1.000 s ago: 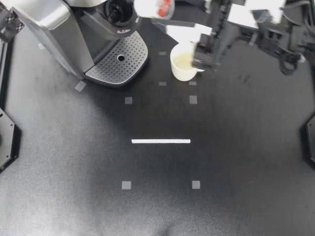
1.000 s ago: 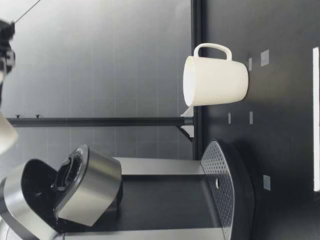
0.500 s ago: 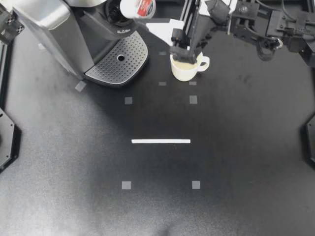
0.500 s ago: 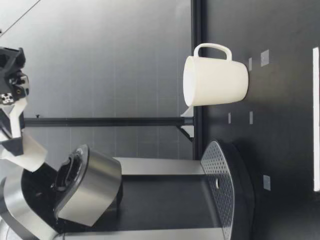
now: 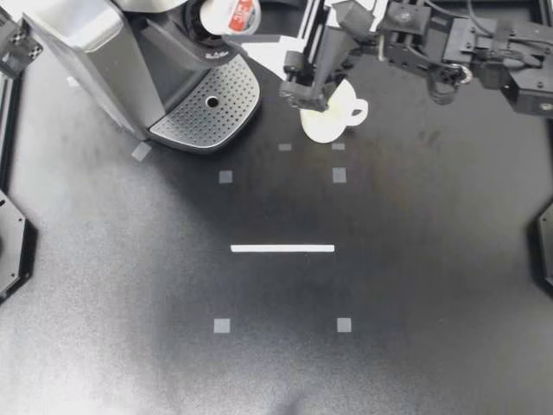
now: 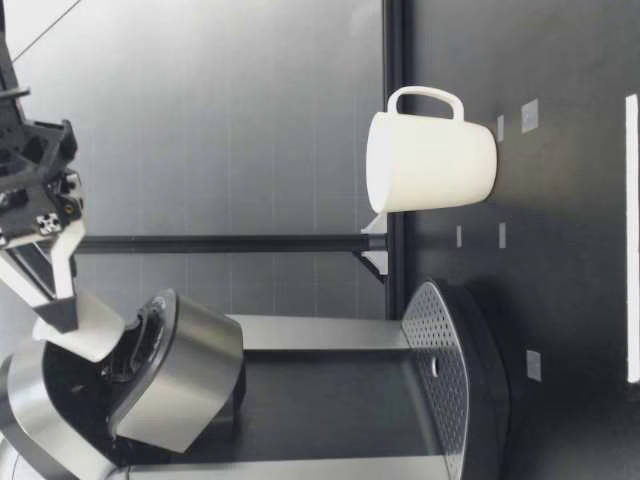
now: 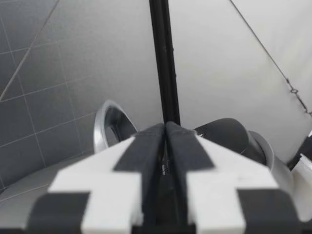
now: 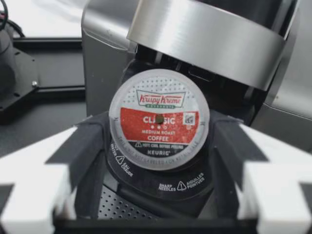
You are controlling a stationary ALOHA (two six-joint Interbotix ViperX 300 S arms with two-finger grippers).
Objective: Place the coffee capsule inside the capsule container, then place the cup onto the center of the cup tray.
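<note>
My right jaws are holding the coffee capsule [image 5: 229, 13]. The 2 pads [image 8: 85, 146] press on opposite sides of its wall just under the rim, with the foil top facing my wrist camera. It hangs tilted directly over the capsule container [image 8: 161, 183], the dark open well of the coffee machine [image 5: 112, 52], beneath the raised silver lid [image 8: 204, 34]. In the low view its base looks close to the well's mouth but not seated.

I judge the capsule very light, with a thin plastic wall and a foil top that would dent or tear under a hard squeeze. A gentle side hold suits it, and it should drop in once squared to the well.

My left jaws are pressed together on nothing.

The cup [image 5: 333, 128] stands upright on the tabletop [image 5: 276, 346], beside the cup tray [image 5: 207, 108] but apart from it. It looks stiff, smooth and heavier. I would pinch its wall at the rim, or take the handle [image 5: 357, 108].
</note>
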